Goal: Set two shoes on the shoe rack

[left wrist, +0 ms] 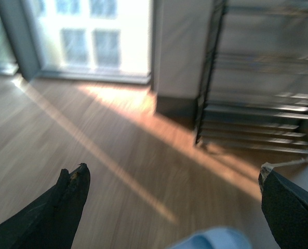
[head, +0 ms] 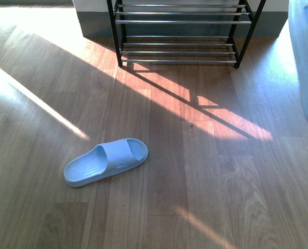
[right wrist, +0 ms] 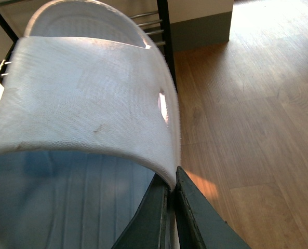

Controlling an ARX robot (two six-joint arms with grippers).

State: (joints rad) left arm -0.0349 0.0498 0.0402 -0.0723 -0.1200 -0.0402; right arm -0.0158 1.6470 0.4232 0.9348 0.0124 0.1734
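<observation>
Wood floor (head: pixel 205 197), right pincer (right wrist: pixel 171 194) clamping blue sandal (right wrist: pixel 86 104)

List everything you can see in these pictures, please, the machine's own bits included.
floor sandal: one, pale blue, lying on the wood in front of the rack, apart from it.
held sandal: one, pale blue, clamped in the right gripper.
shoe rack: one, black frame with silver rods, against the wall; no shoes on the tiers in view.
floor: brown wood planks, streaked with sunlight.
window: one, bright, past the wall beside the rack.
left gripper: one, black, open, over the floor.
right gripper: one, dark, shut on the held sandal's side.
</observation>
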